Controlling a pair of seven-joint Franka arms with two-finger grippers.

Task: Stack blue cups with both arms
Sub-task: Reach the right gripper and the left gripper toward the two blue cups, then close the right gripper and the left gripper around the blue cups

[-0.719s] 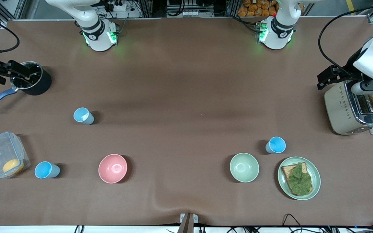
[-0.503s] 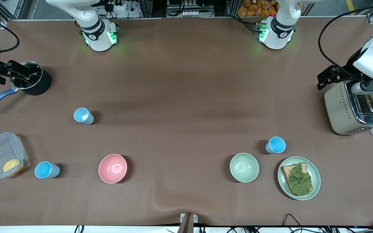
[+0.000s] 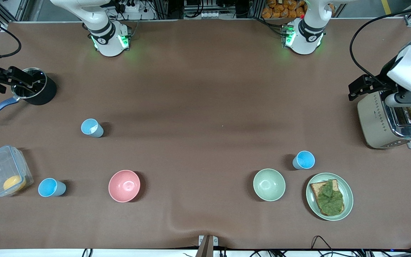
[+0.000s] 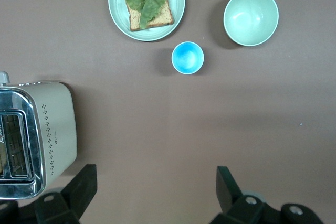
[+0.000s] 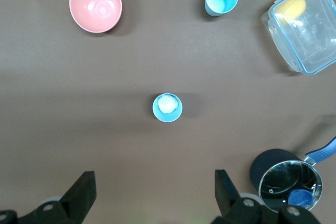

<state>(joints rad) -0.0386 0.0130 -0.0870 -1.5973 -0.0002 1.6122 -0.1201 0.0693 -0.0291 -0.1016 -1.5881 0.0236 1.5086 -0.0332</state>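
three small light-blue plastic cups (image 3: 92, 127) (image 3: 51, 187) (image 3: 303, 160) are spread on the brown surface (image 3: 198, 107) among bowls – left pincer (image 4: 152, 195) over a toaster (image 3: 387, 121), right pincer (image 5: 152, 195) over a black pot (image 3: 34, 91), both spread wide.

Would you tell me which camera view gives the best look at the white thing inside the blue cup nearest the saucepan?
The right wrist view: it looks straight down into that blue cup, showing a white lump inside. The front view shows the cup obliquely, contents only pale. The left wrist view misses it.
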